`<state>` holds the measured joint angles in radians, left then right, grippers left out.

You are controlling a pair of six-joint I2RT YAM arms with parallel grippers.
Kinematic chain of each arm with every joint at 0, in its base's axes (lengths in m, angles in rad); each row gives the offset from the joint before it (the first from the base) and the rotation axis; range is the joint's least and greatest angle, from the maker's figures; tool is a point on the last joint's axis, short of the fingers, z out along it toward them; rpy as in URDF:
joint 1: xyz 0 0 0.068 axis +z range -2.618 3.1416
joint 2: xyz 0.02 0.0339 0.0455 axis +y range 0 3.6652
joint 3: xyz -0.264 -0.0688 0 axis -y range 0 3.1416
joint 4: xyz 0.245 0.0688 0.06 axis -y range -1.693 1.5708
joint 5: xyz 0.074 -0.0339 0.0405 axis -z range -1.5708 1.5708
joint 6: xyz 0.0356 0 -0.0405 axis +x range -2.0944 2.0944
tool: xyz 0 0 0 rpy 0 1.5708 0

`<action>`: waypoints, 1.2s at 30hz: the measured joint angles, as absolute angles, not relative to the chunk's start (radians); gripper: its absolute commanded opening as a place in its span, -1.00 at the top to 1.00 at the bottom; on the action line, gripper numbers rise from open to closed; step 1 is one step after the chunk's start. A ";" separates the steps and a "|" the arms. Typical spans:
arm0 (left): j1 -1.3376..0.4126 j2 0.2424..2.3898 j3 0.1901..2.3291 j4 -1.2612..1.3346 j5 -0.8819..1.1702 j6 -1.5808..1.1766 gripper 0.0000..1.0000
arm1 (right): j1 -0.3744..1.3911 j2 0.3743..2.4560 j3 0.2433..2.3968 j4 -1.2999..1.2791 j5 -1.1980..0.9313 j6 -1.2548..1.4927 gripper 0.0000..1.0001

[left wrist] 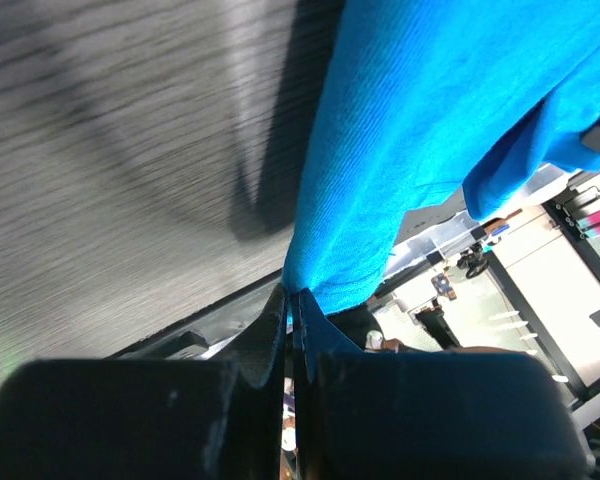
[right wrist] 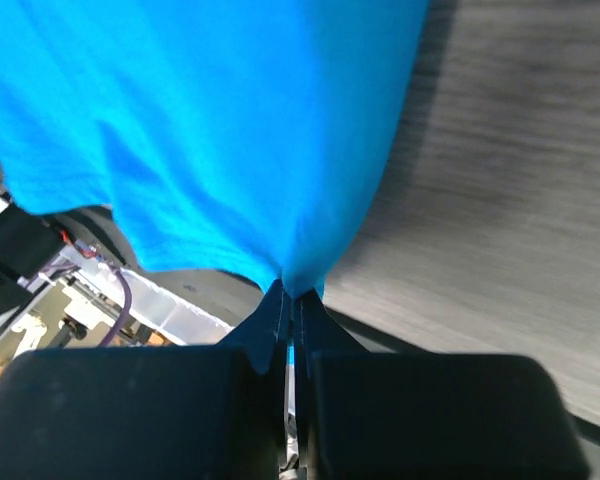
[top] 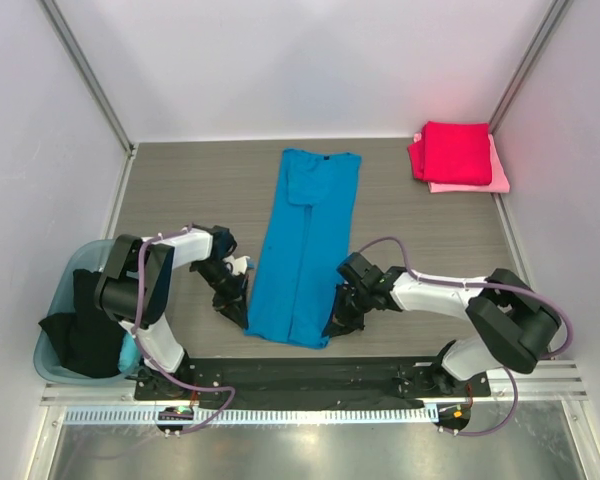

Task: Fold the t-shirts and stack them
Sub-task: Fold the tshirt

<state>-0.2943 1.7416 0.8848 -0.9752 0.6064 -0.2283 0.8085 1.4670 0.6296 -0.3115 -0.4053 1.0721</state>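
The bright blue t-shirt (top: 305, 240) lies as a long narrow strip down the middle of the table, sleeves folded in. My left gripper (top: 237, 305) is shut on its near left corner, seen pinched in the left wrist view (left wrist: 292, 295). My right gripper (top: 336, 318) is shut on its near right corner, seen in the right wrist view (right wrist: 292, 290). Both near corners are lifted off the table. A folded crimson t-shirt (top: 456, 152) lies on a pale pink t-shirt (top: 495, 175) at the far right corner. A black t-shirt (top: 80, 325) lies in the tub.
A translucent teal plastic tub (top: 65, 300) stands at the near left, beside the left arm's base. White walls close in the table on the left, far and right sides. The black mounting rail (top: 310, 375) runs along the near edge.
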 measured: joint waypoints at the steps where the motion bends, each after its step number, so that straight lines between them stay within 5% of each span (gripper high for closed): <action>1: -0.294 1.742 0.886 -0.975 0.606 -0.228 1.00 | 0.810 1.456 0.629 -0.314 -0.405 1.071 0.97; 20: -0.295 1.748 1.267 -1.023 0.601 -0.126 0.99 | 0.558 1.319 0.834 -0.474 -0.399 0.806 0.97; 36: -0.295 2.001 1.645 -1.070 0.577 -0.050 1.00 | 0.379 1.367 0.825 -0.339 -0.438 0.734 0.98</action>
<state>-0.2947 2.0006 1.6447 -1.0698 0.5766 -0.0502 0.3790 1.3666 0.8249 -0.3386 -0.4377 0.7338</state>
